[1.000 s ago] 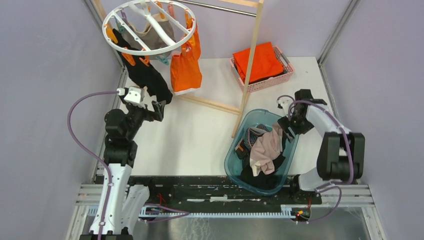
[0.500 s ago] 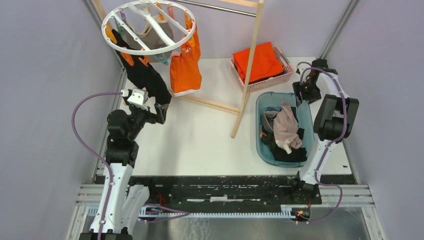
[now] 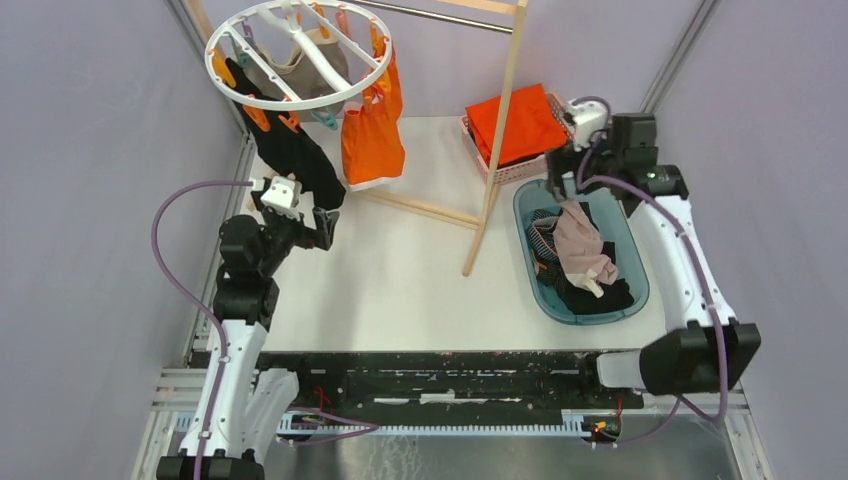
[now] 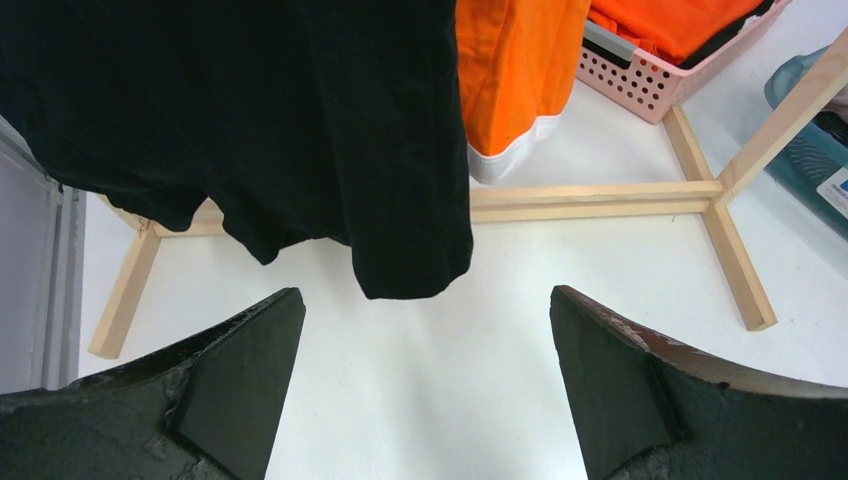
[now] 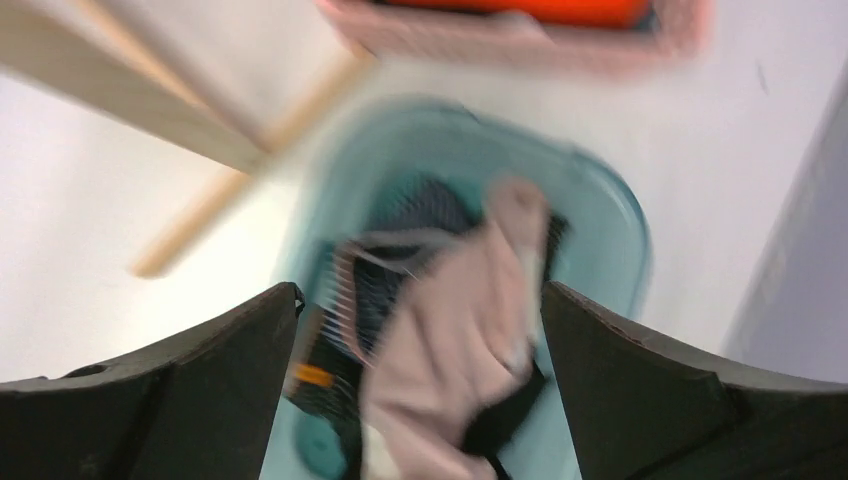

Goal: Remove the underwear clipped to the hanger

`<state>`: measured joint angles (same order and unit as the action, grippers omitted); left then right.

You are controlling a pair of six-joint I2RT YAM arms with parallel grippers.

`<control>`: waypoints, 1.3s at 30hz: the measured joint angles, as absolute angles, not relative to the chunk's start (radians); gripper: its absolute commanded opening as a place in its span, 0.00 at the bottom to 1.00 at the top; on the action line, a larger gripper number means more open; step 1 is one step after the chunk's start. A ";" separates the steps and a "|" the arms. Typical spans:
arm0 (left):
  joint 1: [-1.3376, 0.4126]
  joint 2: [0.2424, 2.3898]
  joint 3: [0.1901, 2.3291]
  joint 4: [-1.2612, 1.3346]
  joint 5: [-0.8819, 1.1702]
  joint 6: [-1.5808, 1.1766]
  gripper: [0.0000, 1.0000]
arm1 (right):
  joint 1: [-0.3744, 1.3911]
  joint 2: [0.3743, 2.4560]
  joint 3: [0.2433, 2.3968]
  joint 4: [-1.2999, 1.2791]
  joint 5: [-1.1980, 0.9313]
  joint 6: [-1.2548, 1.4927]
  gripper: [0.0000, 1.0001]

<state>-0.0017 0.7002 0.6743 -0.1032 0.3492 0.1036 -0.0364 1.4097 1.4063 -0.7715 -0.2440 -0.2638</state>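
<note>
Top external showed the hanger far left, with black, beige and orange underwear clipped beneath it. The right gripper hovered over a teal tub (jaws wide, empty); the left gripper gaped empty at the black hem.

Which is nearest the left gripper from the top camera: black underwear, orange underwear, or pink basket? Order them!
From the left gripper:
1. black underwear, hanging just above it.
2. orange underwear, farther back, to its right.
3. pink basket, far across on the right.
</note>
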 measured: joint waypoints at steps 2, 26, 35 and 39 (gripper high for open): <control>0.000 0.708 0.674 -0.110 0.349 0.104 1.00 | 0.084 1.340 1.393 -0.699 -0.282 -0.225 1.00; 0.027 0.702 0.674 -0.118 0.368 0.106 0.99 | 0.484 1.482 1.329 -0.142 -0.002 -0.001 0.71; 0.038 0.716 0.673 -0.116 0.395 0.106 1.00 | 0.483 1.405 1.145 0.126 0.001 -0.009 0.68; 0.040 0.728 0.667 -0.110 0.402 0.106 1.00 | 0.484 1.438 1.155 0.179 -0.035 -0.005 0.71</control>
<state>0.0402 0.7280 0.6674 -0.1101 0.4023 0.1062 0.4835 1.4380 1.1545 0.1795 -0.0349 -0.0051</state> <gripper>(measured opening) 0.997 0.693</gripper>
